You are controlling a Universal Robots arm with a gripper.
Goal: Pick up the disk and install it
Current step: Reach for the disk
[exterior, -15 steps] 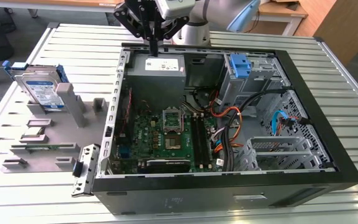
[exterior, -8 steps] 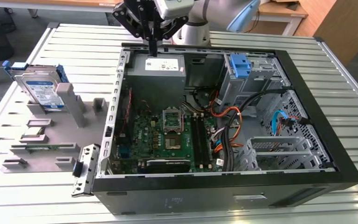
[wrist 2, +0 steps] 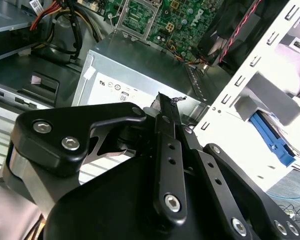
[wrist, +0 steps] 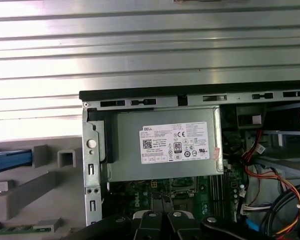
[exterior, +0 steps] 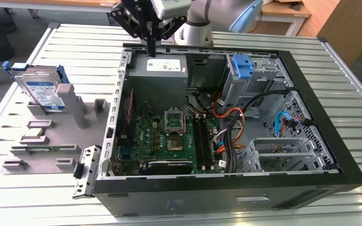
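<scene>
The disk (exterior: 43,91) is standing on edge in a grey fixture (exterior: 74,136) on the slatted metal tabletop (exterior: 332,70), at the exterior view's left, well apart from the open computer case (exterior: 231,184). Its broad face is showing a white-and-blue label, but the print is too small to make out, and blue plastic rails are running along its sides. Inside the case, a grey power-supply box (exterior: 159,66) is lying against the far wall. It is carrying a white label (wrist: 174,143) packed with dark print, a small code square and rows of round certification marks. The second wrist view is catching a strip of the same label (wrist 2: 121,89). The arm (exterior: 197,23) is reaching in from the far side of the tabletop, and its black jaws are hanging point-down over the power-supply box, at the case's far edge. The jaws are looking pressed together in the exterior view and in both wrist views, and they are gripping nothing. Whether their tip is touching the box is not clear. The green motherboard (exterior: 168,136) is lying in the case beside the power-supply box, and a blue drive bracket (exterior: 241,63) is sitting in the far corner at the exterior view's right.
</scene>
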